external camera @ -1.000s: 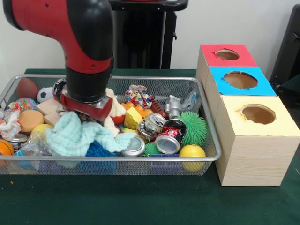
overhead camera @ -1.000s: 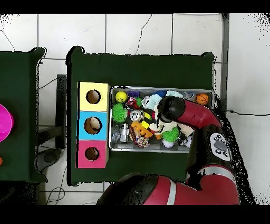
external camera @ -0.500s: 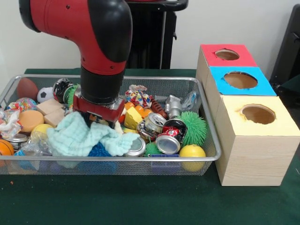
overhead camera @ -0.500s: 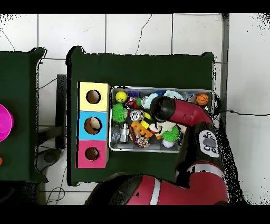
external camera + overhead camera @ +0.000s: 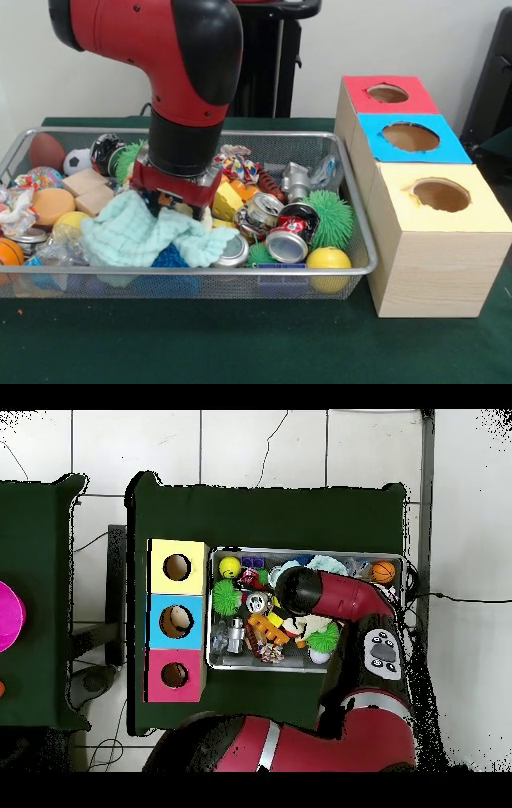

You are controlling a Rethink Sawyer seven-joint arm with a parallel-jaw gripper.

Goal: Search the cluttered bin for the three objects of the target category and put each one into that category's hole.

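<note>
Table (image 5: 240, 352) w/ dark green cloth, white wall behind; overhead view shows white tiled floor (image 5: 260, 444) around it and a second green table (image 5: 35, 584) off to one side w/ a pink round thing (image 5: 8, 616) on it.

Wire basket (image 5: 200, 272) sits on the cloth, packed w/ clutter. Just beside it, a row of three wooden boxes, each w/ a round hole on top: yellow box (image 5: 436, 240) nearest the camera, blue box (image 5: 408, 136) in the middle, red box (image 5: 386, 92) farthest.

In basket: pale green cloth (image 5: 136, 232) heaped at front, blue spiky ball (image 5: 166, 258) under it, crushed red can (image 5: 292, 236) lying on its side w/ its round end toward the camera, long axis running front-to-back approx. Another can (image 5: 262, 210) just behind it, also tipped. Green spiky ball (image 5: 332, 218) and yellow ball (image 5: 328, 262) at the box end. Wood blocks (image 5: 86, 190), small soccer ball (image 5: 76, 160), brown ball (image 5: 46, 150), orange ball (image 5: 8, 252) at the other end.

Gripper (image 5: 176, 206) is down in the basket, touching the cloth's top edge; fingers hidden by cloth and wrist, so can't tell how far open or if it holds anything.
</note>
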